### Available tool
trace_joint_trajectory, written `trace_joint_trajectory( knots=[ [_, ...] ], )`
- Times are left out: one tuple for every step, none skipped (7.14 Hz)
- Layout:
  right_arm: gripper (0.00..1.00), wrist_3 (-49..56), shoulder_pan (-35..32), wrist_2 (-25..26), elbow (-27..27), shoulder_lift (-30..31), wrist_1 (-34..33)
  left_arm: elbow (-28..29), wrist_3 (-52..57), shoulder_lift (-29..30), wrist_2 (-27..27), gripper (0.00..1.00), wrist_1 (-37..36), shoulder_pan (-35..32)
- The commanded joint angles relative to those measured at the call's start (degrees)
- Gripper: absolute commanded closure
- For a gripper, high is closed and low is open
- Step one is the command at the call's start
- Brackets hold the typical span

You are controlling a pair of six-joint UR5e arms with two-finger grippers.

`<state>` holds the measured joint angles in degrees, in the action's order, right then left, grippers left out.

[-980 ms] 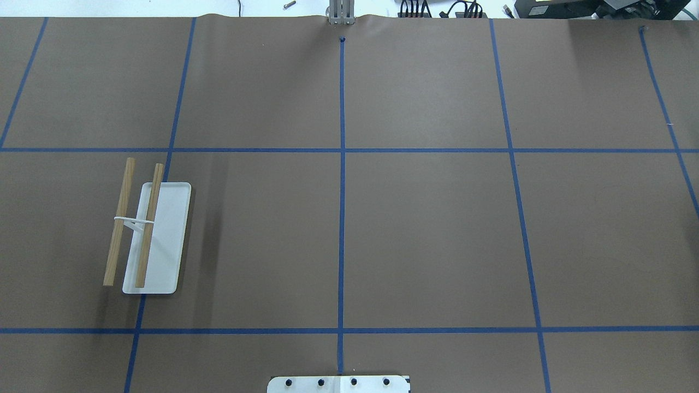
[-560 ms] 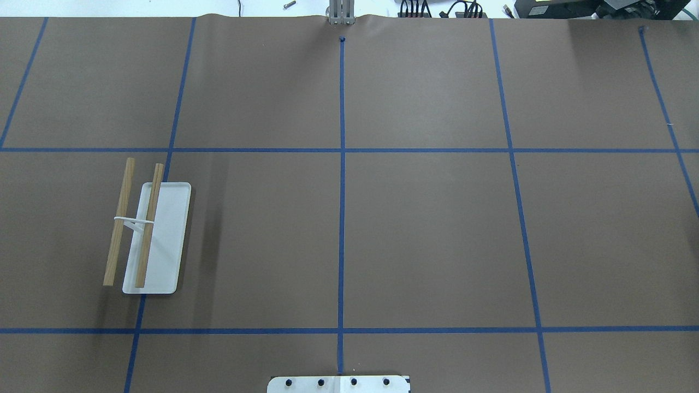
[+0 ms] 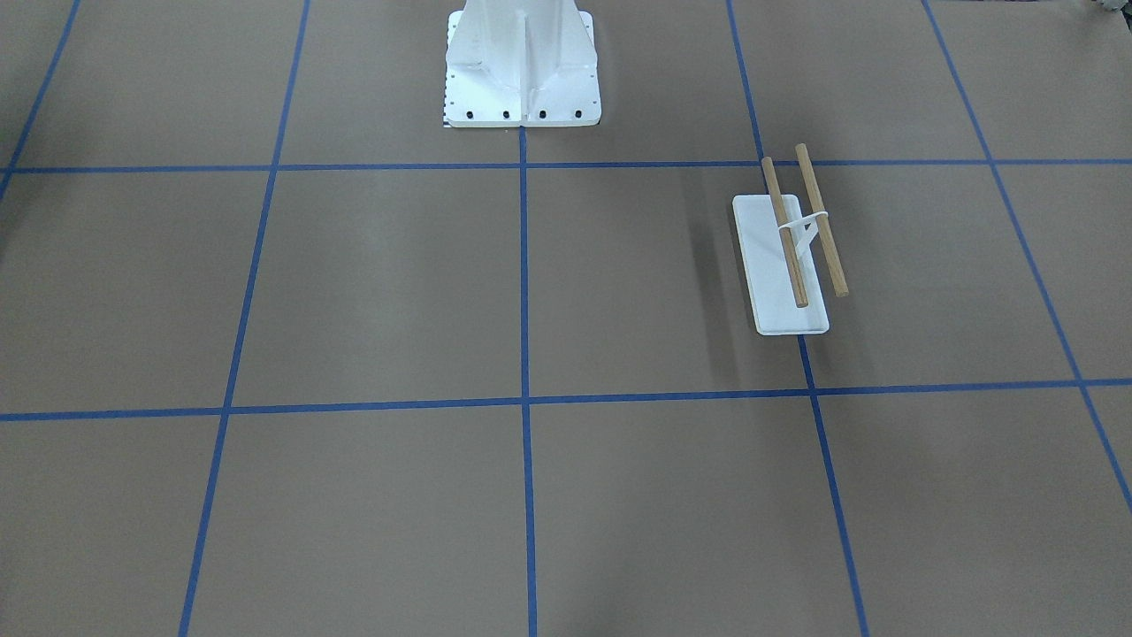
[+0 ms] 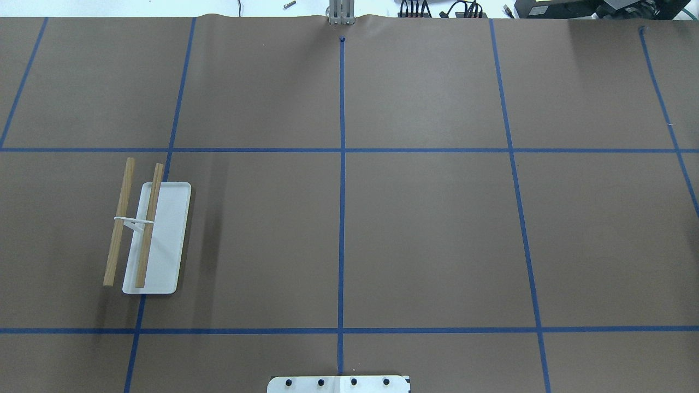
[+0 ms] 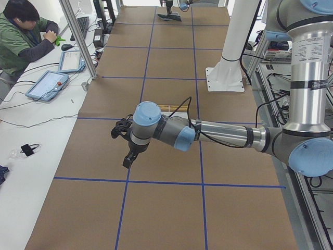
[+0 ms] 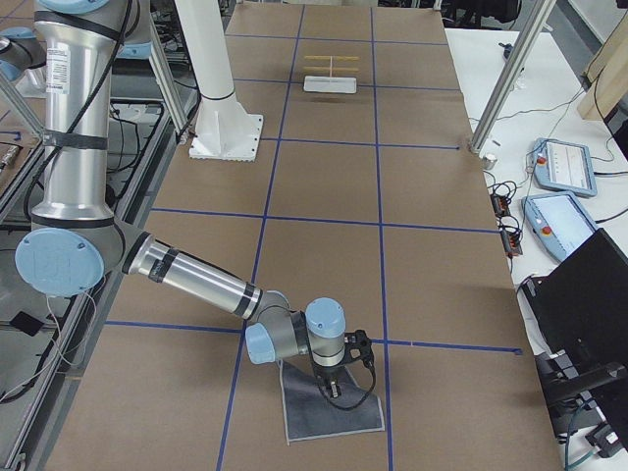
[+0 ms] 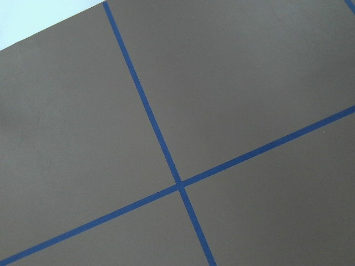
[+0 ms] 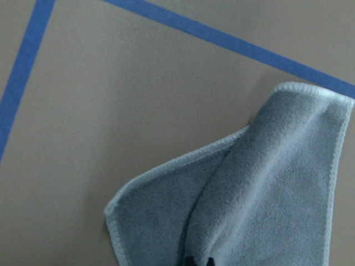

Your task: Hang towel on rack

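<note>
The rack [image 4: 148, 229] stands on the table's left side, with a white base and two bare wooden rods; it also shows in the front view [image 3: 791, 265] and far off in the right exterior view [image 6: 329, 74]. The dark grey towel [image 6: 329, 412] lies near the table's right end. In the right wrist view the towel [image 8: 266, 194] bunches up in a ridge towards my right gripper [image 8: 198, 261], whose tips meet on the cloth. My left gripper [image 5: 127, 160] hovers above the table beyond the rack; I cannot tell whether it is open or shut.
The white robot pedestal [image 3: 522, 80] stands at the table's middle edge. Blue tape lines [image 4: 341, 218] divide the brown table cover. A seated person [image 5: 26, 31] and tablets [image 5: 49, 83] are at a side bench. The left wrist view shows only bare cover.
</note>
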<state>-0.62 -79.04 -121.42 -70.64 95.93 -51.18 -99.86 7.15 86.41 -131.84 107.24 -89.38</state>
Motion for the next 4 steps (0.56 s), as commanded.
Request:
trace_joint_trajectory(
  knots=[
    [1.0, -0.4, -2.8, -5.7, -3.7, -0.1, -0.7, 0.0, 0.0, -0.2, -0.1, 0.0, 0.1, 0.0],
    [1.0, -0.4, -6.2, -9.2, -5.0, -0.6, -0.7, 0.1, 0.0, -0.2, 0.0, 0.0, 0.0, 0.0],
    [1.0, -0.4, -6.8, -11.2, -7.3, -0.9, -1.6, 0.1, 0.1, -0.2, -0.1, 0.0, 0.0, 0.0],
    [1.0, 0.2, -7.2, -12.1, -10.3, -3.1, -4.6, 0.0, 0.1, -0.2, 0.0, 0.0, 0.0, 0.0]
  ],
)
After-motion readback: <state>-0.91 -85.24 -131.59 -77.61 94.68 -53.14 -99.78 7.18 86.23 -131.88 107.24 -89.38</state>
